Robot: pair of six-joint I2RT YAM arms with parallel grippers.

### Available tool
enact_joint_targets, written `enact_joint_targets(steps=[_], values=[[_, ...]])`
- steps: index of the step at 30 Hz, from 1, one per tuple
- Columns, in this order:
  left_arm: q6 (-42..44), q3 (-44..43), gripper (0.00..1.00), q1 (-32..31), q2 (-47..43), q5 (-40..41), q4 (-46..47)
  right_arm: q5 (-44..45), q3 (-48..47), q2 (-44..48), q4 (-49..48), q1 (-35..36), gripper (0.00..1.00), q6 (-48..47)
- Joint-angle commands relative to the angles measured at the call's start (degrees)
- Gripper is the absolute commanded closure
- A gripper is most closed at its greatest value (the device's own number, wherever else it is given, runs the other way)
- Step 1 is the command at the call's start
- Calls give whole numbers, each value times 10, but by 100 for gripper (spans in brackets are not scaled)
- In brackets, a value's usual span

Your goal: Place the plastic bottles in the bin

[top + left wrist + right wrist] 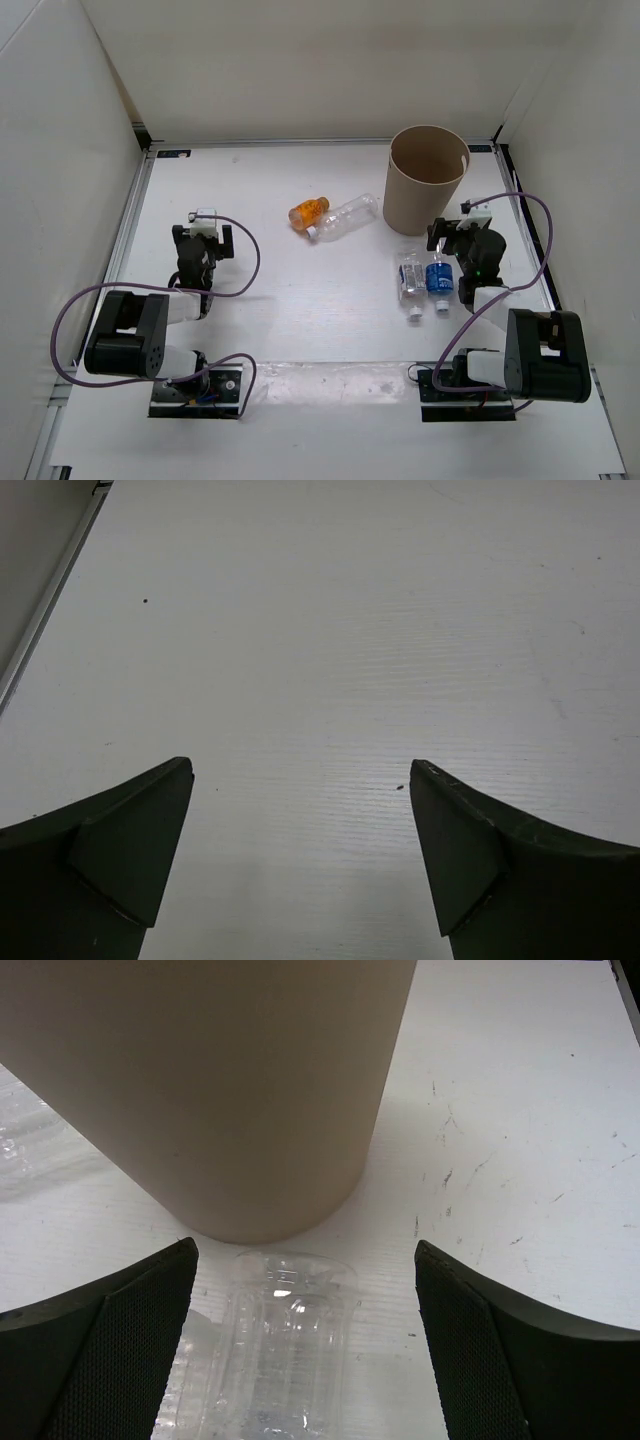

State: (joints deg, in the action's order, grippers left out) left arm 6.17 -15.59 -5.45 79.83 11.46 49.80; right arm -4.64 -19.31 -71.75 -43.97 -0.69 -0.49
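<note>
The tan bin (pixel 428 178) stands at the back right. An orange-tinted bottle (pixel 309 212) and a longer clear bottle (pixel 346 216) lie side by side left of it. A pale-label bottle (pixel 410 276) and a blue-label bottle (pixel 438 278) lie in front of it, caps toward me. My right gripper (pixel 458 238) is open just above the far end of the blue-label bottle. In the right wrist view a clear bottle base (pixel 290 1350) lies below the open gripper (pixel 305 1250), with the bin wall (pixel 220 1090) right ahead. My left gripper (pixel 203 238) is open and empty over bare table (pixel 300 764).
White walls enclose the table (pixel 300 300) on three sides, with a metal rail (pixel 130 230) along the left edge. A strip of clear tape (pixel 330 375) lies between the arm bases. Cables loop beside both arms.
</note>
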Motion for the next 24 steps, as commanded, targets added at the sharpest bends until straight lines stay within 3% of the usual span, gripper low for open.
enact_joint_targets(steps=[1,9,12,13,15,16,18,19,20,21,24], values=[[-4,-9,0,2,-7,-7,12,8,-15,-1,-35,0,10,1],[-10,-31,0,18,-32,-32,-24,15,-15,0,-36,2,10,0],[-7,-91,0,1,-119,5,-192,17,-16,1,-37,4,10,-1],[-11,-130,0,-2,-129,17,-299,18,-15,-1,-36,4,10,-1],[-27,-200,0,-3,-159,35,-373,18,-17,0,-37,4,10,-1],[-57,-264,0,-3,-162,41,-525,19,-15,-1,-36,5,10,-2],[-71,-397,0,-5,-159,58,-656,10,-12,2,-40,2,10,1],[-66,-446,0,-6,-144,59,-775,-16,-9,11,-48,-14,10,1],[-66,-577,0,-5,-120,59,-869,-40,-2,13,-53,-22,10,14],[-66,-614,0,-5,-106,57,-933,-48,8,37,-59,-34,10,19],[-119,-728,0,-3,-57,112,-1009,-48,22,73,-26,-44,10,30]])
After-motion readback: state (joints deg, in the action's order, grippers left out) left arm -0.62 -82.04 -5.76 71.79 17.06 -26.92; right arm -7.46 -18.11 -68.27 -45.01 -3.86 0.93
